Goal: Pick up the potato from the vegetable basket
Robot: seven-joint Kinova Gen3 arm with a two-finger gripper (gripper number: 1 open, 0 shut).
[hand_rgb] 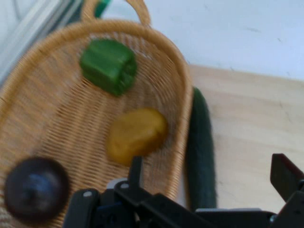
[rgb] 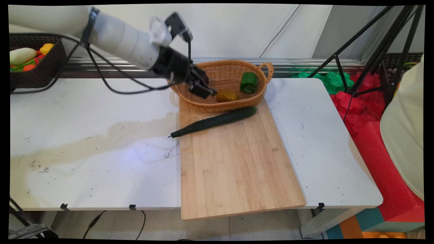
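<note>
Hand (rgb: 203,88) hangs over left part of wicker basket (rgb: 234,103), fingers spread, holding nothing. In basket: yellow-brown potato-like thing (rgb: 227,95) just right of the hand, green bell pepper (rgb: 248,82) farther right near the handle, dark round thing (hand_rgb: 34,189) seen only in hand view, near the hand. Basket sits at far end of wooden cutting board (rgb: 237,162) on white table (rgb: 88,135). Long dark cucumber (rgb: 213,121) lies on the board just in front of basket, its tip off the board's left edge. Dark basket (rgb: 44,69) with colourful produce at far left
</note>
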